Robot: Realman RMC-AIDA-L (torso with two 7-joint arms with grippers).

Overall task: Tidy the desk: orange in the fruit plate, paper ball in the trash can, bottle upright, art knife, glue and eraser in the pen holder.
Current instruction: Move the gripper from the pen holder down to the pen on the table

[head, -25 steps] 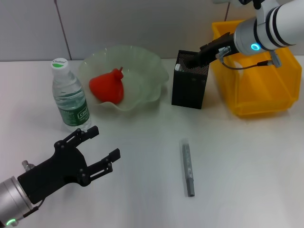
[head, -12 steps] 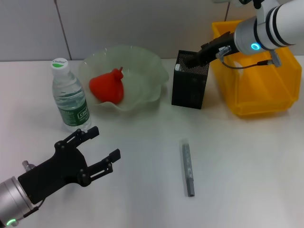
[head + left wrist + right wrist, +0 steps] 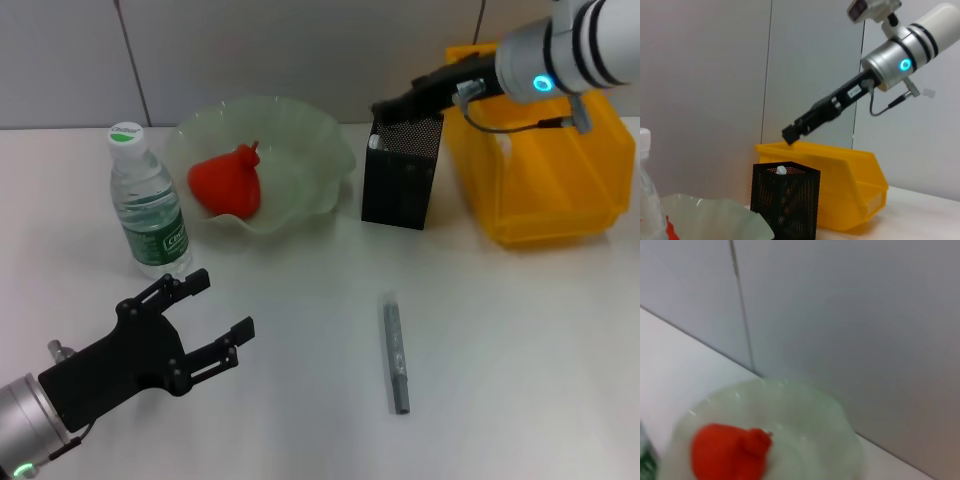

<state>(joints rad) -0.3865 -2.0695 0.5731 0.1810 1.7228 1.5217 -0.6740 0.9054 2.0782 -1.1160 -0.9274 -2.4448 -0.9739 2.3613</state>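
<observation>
The orange (image 3: 225,183) lies in the pale green fruit plate (image 3: 330,150); both also show in the right wrist view, the orange (image 3: 730,452) in the plate (image 3: 805,415). The bottle (image 3: 146,205) stands upright left of the plate. My right gripper (image 3: 385,105) hovers just above the black mesh pen holder (image 3: 400,185), with nothing seen in it; it shows in the left wrist view (image 3: 790,136) over the holder (image 3: 785,200). A white-tipped item (image 3: 781,170) pokes out of the holder. A grey art knife (image 3: 396,352) lies on the table. My left gripper (image 3: 222,300) is open and empty at the front left. The eraser and paper ball are out of view.
The yellow trash can (image 3: 540,185) stands right of the pen holder, under my right arm, and shows behind the holder in the left wrist view (image 3: 850,195). A grey wall runs along the back of the white table (image 3: 520,340).
My right gripper has risen out of the pen holder's mouth and shifted a little left. The left arm has not moved.
</observation>
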